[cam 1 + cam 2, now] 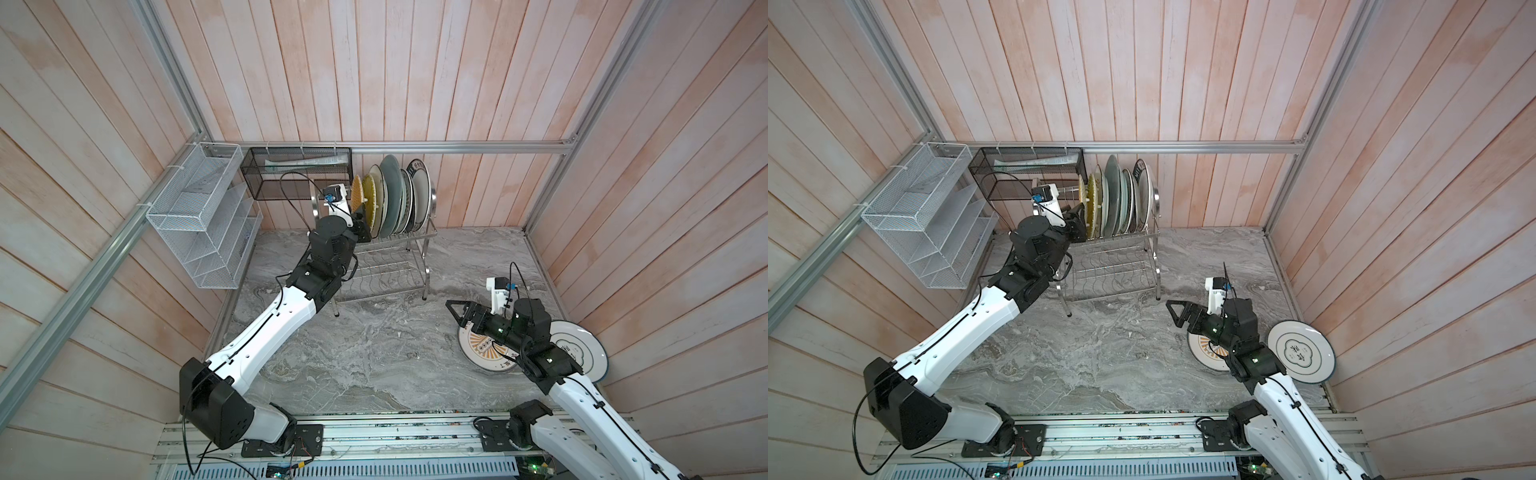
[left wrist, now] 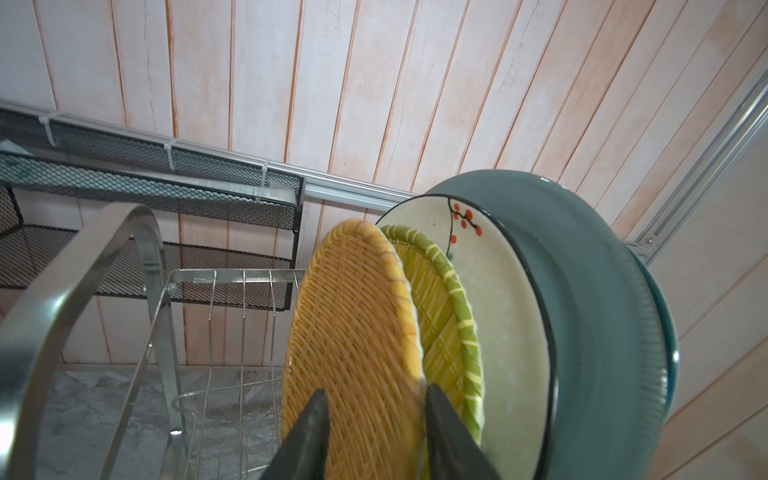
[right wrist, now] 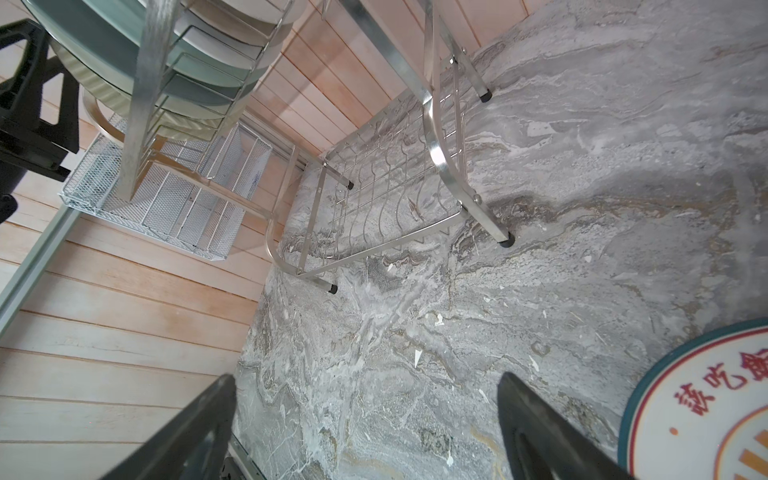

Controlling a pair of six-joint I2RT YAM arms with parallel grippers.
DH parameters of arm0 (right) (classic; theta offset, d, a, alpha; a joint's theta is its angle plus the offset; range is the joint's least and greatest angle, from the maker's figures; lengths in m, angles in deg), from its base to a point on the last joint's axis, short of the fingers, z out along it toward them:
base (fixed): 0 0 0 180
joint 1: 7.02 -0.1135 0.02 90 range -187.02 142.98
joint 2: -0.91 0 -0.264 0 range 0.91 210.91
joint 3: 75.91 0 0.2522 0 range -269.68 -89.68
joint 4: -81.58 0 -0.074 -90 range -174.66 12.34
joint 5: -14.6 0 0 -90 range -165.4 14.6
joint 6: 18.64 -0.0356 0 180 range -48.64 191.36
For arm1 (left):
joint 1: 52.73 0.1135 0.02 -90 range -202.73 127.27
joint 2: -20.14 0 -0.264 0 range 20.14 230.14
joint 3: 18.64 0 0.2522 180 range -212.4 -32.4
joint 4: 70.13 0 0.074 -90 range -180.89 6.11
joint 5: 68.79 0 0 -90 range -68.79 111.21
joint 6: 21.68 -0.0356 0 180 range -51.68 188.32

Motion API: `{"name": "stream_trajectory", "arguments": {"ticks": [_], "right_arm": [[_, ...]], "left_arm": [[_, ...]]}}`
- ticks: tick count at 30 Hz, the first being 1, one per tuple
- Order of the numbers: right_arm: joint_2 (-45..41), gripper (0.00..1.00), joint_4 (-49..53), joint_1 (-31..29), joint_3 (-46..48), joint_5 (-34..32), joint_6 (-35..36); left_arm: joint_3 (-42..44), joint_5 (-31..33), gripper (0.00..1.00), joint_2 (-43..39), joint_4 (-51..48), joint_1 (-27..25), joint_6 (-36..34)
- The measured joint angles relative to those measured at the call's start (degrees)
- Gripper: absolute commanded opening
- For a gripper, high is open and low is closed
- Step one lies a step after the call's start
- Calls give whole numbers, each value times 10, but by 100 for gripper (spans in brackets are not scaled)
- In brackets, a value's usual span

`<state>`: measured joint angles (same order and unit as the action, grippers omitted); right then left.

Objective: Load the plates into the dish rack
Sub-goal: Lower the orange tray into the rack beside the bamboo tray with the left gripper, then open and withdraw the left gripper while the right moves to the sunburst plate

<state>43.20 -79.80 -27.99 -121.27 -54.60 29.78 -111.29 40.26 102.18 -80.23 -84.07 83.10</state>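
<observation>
The dish rack [image 1: 386,270] [image 1: 1113,266] stands at the back of the marble table, with several plates [image 1: 392,199] upright in its top tier. At the left end of that row stands an orange woven plate [image 2: 357,332] [image 1: 356,195]. My left gripper [image 2: 376,390] [image 1: 360,220] straddles its lower rim, jaws apart. Beside it stand a green woven plate [image 2: 449,324], a cream plate [image 2: 498,311] and a teal plate [image 2: 602,311]. My right gripper [image 3: 365,376] [image 1: 455,316] hangs open and empty over the table, next to a flat sunburst plate [image 1: 478,353] [image 3: 706,407]. A blue-ringed white plate [image 1: 582,349] [image 1: 1302,351] lies by the right wall.
A white mesh organizer [image 1: 199,224] hangs on the left wall and a black mesh basket [image 1: 297,174] on the back rail, just left of the rack. The rack's lower tier [image 3: 386,195] holds nothing. Wooden walls close in three sides.
</observation>
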Motion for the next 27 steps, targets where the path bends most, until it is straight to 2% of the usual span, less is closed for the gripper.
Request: {"name": "stream_trajectory", "arguments": {"ticks": [8,13,17,21,27], "right_arm": [[-19,98,57,0,-16,-39,9],[-34,98,111,3,-25,-78,9],[-45,98,167,24,-26,-116,3],[-55,98,228,81,-26,-151,-5],[-93,98,264,244,-5,-155,-1]], "left_arm": [[-7,-17,54,-38,-14,0,0],[1,-37,66,-94,-24,1,5],[65,-60,76,-178,-27,1,14],[136,-91,84,-251,-39,1,19],[238,-188,97,-323,-59,2,21]]}}
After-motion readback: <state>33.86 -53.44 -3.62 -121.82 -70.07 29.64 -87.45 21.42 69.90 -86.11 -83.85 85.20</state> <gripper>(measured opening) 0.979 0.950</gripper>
